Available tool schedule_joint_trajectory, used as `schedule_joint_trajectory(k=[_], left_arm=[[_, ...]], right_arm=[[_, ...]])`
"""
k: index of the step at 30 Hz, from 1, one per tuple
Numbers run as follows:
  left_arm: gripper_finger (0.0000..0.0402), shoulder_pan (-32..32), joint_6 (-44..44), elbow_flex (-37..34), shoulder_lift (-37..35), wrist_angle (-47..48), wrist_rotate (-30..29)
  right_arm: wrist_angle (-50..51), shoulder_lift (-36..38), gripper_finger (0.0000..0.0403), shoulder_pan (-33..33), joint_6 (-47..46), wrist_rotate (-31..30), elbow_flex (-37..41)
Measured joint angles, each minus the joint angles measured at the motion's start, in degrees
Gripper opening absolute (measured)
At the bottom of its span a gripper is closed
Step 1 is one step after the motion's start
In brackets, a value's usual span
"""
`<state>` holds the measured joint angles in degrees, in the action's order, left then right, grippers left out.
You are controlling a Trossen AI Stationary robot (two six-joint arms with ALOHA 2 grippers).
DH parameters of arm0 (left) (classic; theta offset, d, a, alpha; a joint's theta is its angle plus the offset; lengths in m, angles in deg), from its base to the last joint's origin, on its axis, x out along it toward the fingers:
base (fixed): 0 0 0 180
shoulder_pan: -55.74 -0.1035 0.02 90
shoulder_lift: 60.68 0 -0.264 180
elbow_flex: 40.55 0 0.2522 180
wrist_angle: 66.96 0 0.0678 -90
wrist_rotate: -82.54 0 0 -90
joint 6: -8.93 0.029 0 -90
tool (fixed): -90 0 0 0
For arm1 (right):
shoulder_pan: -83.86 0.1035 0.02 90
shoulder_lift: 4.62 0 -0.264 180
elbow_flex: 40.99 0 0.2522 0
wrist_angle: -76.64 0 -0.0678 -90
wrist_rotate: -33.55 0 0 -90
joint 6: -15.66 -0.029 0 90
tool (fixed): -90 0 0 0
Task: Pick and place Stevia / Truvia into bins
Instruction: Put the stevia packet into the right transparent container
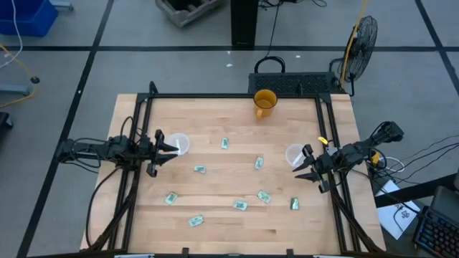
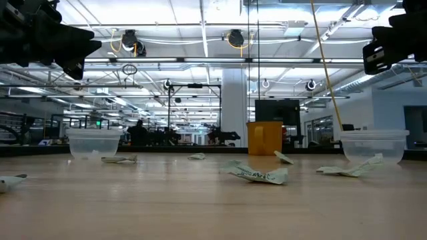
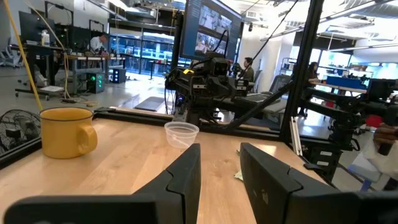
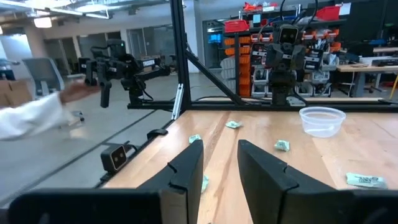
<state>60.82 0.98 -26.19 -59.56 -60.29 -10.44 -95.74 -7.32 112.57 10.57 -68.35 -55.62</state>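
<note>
Several pale green and white Stevia packets lie flat on the wooden table, among them one (image 1: pixel 224 143) toward the far side, one (image 1: pixel 259 163) mid-table and one (image 1: pixel 196 221) near the front edge. A clear cup (image 1: pixel 178 144) stands at the left and a second one (image 1: pixel 295 155) at the right. My left gripper (image 1: pixel 161 152) hovers open beside the left cup, well above the table (image 2: pixel 47 37). My right gripper (image 1: pixel 310 168) hovers open beside the right cup, equally high (image 2: pixel 393 43). The left wrist view shows open fingers (image 3: pixel 219 168). The right wrist view shows the same (image 4: pixel 219 165).
A yellow mug (image 1: pixel 265 102) stands at the far edge, mid-table. Black frame rails (image 1: pixel 143 115) run along the table's left, right and far sides. A person's sleeve and hand (image 4: pixel 37 115) show beyond the table's near edge. A standing fan (image 1: pixel 362 36) is off the far right corner.
</note>
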Motion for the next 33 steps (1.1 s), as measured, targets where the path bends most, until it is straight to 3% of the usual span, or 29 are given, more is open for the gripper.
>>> schedule_joint_trajectory(k=[13,19,26,33], left_arm=[[0.0118,0.00,-0.14,0.00,0.01,-0.02,-0.04],[0.0118,0.01,-6.13,0.00,0.01,-0.17,-0.77],[0.0118,0.02,-1.02,0.00,0.00,-0.26,-4.72],[0.0118,-0.01,-2.98,0.00,-0.01,2.47,-11.64]], right_arm=[[-8.19,0.02,0.0095,0.00,-3.29,0.00,0.02],[-9.05,0.00,0.0095,0.00,0.84,-0.02,0.02],[-8.64,-0.02,0.0095,0.00,4.21,-0.30,0.02],[-10.09,-0.02,0.0096,-0.02,7.38,-8.47,0.02]])
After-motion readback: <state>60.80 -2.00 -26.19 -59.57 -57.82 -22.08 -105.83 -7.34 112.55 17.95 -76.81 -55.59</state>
